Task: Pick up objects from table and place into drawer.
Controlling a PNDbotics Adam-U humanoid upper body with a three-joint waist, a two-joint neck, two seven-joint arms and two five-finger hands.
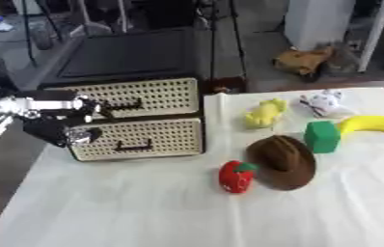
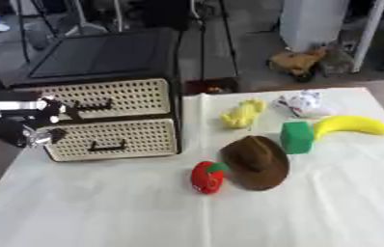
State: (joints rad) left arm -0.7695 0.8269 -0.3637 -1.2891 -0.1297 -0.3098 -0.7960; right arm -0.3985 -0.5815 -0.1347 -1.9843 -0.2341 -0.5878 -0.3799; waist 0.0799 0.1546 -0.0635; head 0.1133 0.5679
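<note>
Two drawers face you in the black cabinet [image 1: 136,62] at the table's back left corner, each with a cream perforated front and a dark handle: the upper drawer [image 1: 136,99] and the lower drawer [image 1: 141,140], both looking closed or nearly so. Your left hand [image 1: 64,126] sits at the cabinet's left front edge, level with the drawers; its fingers look curled, but you cannot tell whether they hold anything. Your right hand shows in neither view.

To the right, on the white tablecloth [image 1: 144,207], the objects wait. Nearest the front lies a red apple toy [image 1: 236,177] with a green top, just beside the brim of a brown hat [image 1: 284,161]. Behind the hat rests a yellow soft toy [image 1: 265,114] near the cabinet's right side. A green block [image 1: 322,137] stands at the hat's right, touching or almost touching a yellow banana [image 1: 374,125]. Behind them lies a white patterned toy [image 1: 323,102].
</note>
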